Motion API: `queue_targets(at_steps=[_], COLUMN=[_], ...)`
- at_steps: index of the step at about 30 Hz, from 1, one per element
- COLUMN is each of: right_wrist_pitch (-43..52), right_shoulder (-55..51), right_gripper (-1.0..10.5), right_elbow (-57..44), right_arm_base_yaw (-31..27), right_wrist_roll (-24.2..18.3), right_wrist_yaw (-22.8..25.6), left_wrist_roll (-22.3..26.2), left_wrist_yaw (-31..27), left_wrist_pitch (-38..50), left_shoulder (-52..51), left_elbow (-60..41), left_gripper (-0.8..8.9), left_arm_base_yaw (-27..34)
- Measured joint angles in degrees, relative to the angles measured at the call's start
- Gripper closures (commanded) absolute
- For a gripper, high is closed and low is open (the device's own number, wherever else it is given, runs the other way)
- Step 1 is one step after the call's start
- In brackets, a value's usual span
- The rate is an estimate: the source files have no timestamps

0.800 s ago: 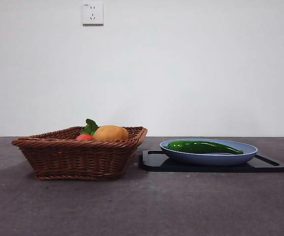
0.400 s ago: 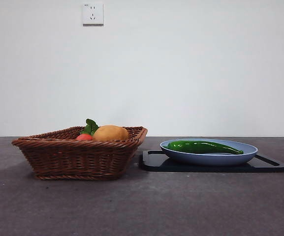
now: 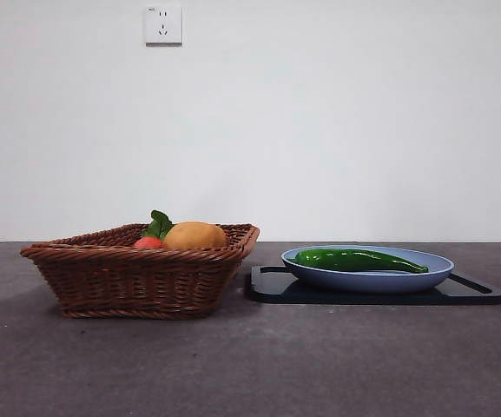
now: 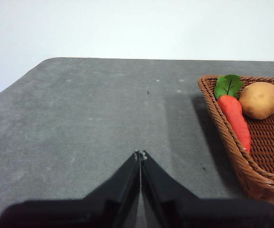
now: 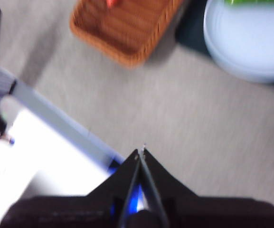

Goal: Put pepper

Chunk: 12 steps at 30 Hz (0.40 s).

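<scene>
Pepper [image 3: 360, 260] lying in blue plate [image 3: 411, 280], wicker basket [image 3: 137, 278] beside

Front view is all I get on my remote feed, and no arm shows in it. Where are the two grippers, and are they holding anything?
Observer: The left gripper hangs shut and empty over bare table, beside the basket.
Operator: And the right one?
Observer: The right gripper is shut and empty too, above open table short of the blue plate; its picture is blurred.
Operator: What is the red thing in the basket?
Observer: A carrot with green leaves, lying along the rim next to a potato.
</scene>
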Motion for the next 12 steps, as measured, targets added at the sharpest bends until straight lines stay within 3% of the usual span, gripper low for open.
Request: queue_targets(at_steps=[6, 12], right_wrist_pitch=[20.6, 39.0], right_shoulder=[-10.2, -23.8], right_gripper=[9.4, 9.4], right_elbow=[-5.0, -22.3], right_arm_base_yaw=[-6.7, -14.1], right_wrist_roll=[-0.6, 0.4], right_wrist_yaw=[-0.1, 0.0], left_wrist_roll=[0.0, 0.0], left_wrist_yaw=[0.0, 0.0], left_wrist_pitch=[0.0, 0.0], left_shoulder=[0.0, 0.0], left_elbow=[0.0, 0.0], left_gripper=[8.06, 8.06], left_arm_base_yaw=[0.0, 0.0])
